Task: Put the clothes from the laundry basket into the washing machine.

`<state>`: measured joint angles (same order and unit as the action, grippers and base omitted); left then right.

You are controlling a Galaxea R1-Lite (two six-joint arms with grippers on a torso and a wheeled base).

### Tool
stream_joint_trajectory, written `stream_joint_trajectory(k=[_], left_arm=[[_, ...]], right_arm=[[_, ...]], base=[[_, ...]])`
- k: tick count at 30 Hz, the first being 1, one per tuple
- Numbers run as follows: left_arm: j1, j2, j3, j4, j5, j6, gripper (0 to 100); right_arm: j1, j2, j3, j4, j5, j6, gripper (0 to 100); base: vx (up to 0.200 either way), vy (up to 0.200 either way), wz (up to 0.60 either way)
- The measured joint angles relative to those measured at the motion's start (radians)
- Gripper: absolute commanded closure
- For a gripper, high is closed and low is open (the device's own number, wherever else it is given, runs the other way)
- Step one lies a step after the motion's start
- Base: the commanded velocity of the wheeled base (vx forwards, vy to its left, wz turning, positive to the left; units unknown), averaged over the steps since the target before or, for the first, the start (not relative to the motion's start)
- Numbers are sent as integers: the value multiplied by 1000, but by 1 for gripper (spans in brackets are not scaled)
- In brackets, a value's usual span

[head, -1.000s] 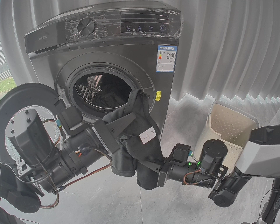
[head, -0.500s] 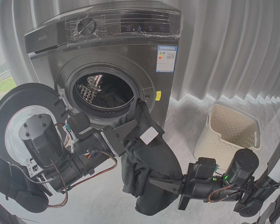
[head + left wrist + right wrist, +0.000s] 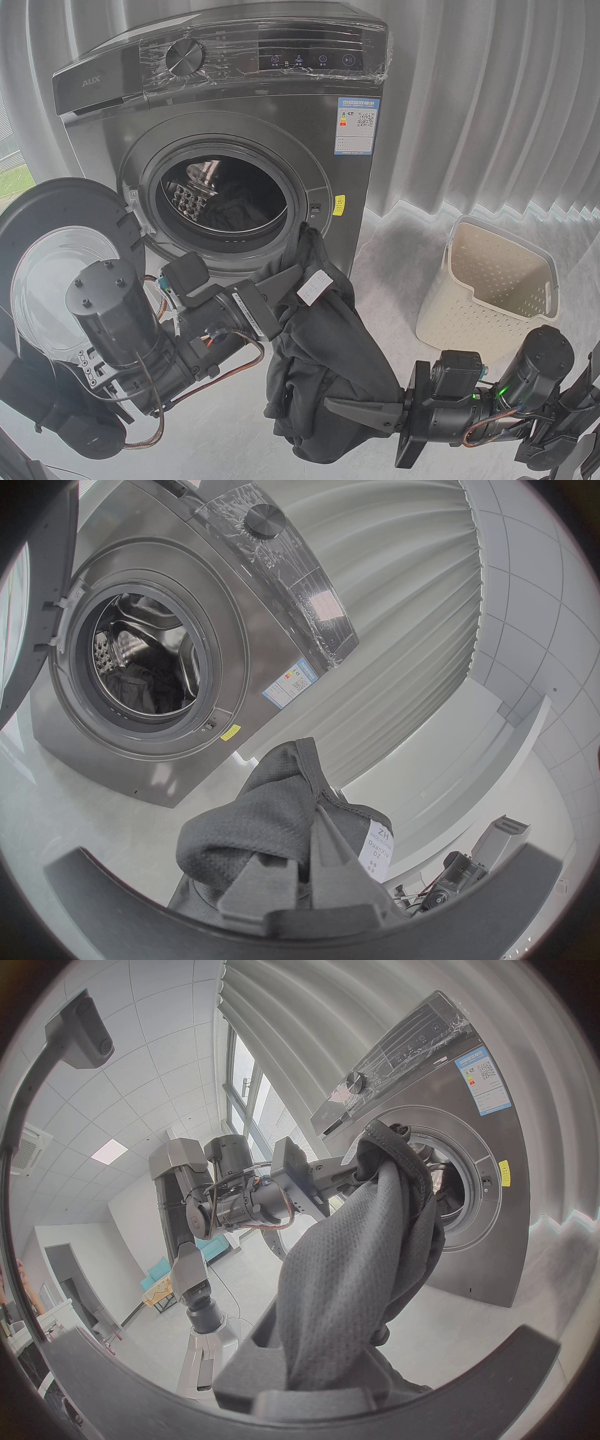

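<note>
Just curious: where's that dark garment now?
In the head view the dark garment hangs before the washing machine, held between the left gripper and right gripper.

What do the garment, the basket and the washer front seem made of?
The garment looks like dark matte knit mesh: fine pinholes show in the wrist views. The basket seems cream plastic, with rigid perforated walls. The washer front looks like brushed grey metal by its soft sheen, perhaps painted.
</note>
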<state>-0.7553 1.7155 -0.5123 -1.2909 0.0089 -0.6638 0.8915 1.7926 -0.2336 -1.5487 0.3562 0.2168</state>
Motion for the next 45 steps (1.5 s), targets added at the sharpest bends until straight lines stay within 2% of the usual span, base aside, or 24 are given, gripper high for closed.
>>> stream_joint_trajectory(k=[4, 5, 13, 16, 18, 24, 28, 32, 35, 37, 45], left_arm=[[6, 13, 0, -15, -3, 1, 100], [8, 16, 0, -19, -4, 1, 0], [18, 33, 11, -32, 0, 3, 0], [34, 34, 24, -32, 0, 15, 0], [52, 34, 36, -33, -5, 33, 0], [87, 28, 78, -62, -64, 57, 0], [94, 25, 128, -156, -118, 82, 0], [99, 24, 203, -228, -220, 142, 0], [103, 23, 257, -248, -286, 215, 0], [103, 22, 284, -254, -312, 264, 0], [94, 25, 355, -259, -377, 375, 0]], right_arm=[[3, -3, -1, 0, 0, 0, 100], [4, -3, -1, 0, 0, 0, 100], [-11, -5, -9, 0, 0, 0, 100], [-29, -7, -11, 0, 0, 1, 100], [-46, -10, -17, 0, 0, 1, 100], [-72, -16, -38, 0, 1, 1, 100], [-78, -16, -44, 0, 1, 2, 100], [-83, -17, -54, 0, 0, 4, 100], [-86, -17, -67, 0, 0, 5, 100], [-88, -17, -79, 0, -1, 7, 100], [-90, -17, -113, 0, -4, 9, 100]], base=[[0, 0, 0], [0, 0, 0], [0, 0, 0], [0, 0, 0], [0, 0, 0], [0, 0, 0], [0, 0, 0], [0, 0, 0], [0, 0, 0], [0, 0, 0], [0, 0, 0]])
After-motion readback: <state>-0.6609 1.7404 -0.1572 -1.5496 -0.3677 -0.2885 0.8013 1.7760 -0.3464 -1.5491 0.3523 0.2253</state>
